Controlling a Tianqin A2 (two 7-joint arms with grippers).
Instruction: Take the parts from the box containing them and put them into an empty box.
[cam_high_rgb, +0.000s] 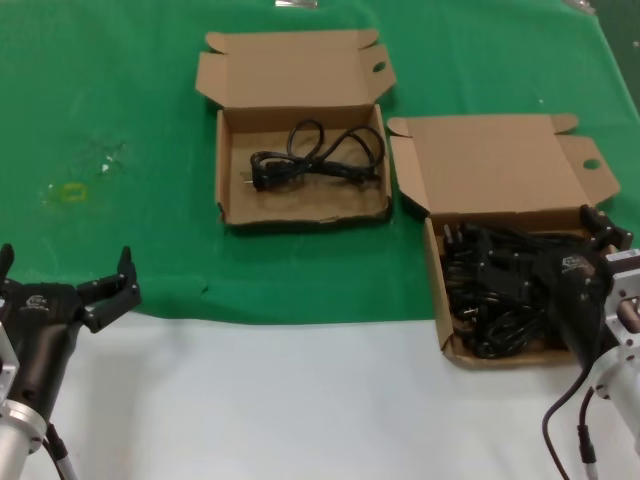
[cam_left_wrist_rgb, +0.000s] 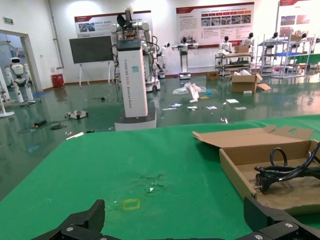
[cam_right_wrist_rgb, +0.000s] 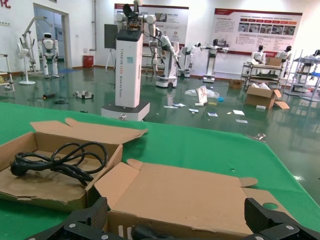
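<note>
2 open cardboard boxes sat on a green mat that covered the far part of a white table. The left box held 1 black power cord — loosely coiled, its plug toward the robot's left. The right box, closer to the robot and just beside the first, held a tangled heap of black cords. Both lids stood folded back, each with an oval hole near one corner.

The right gripper hung low over the right end of the full box, its black body above the heap; in the right wrist view its fingers were spread wide, with the lid of the full box between them and nothing held. The left gripper rested at the near left edge of the mat, well apart from both boxes — its fingers also spread wide and holding nothing. A faint yellow mark showed on the mat ahead of it. Behind the table, the wrist views showed a hall floor with a white pillar-shaped machine.
</note>
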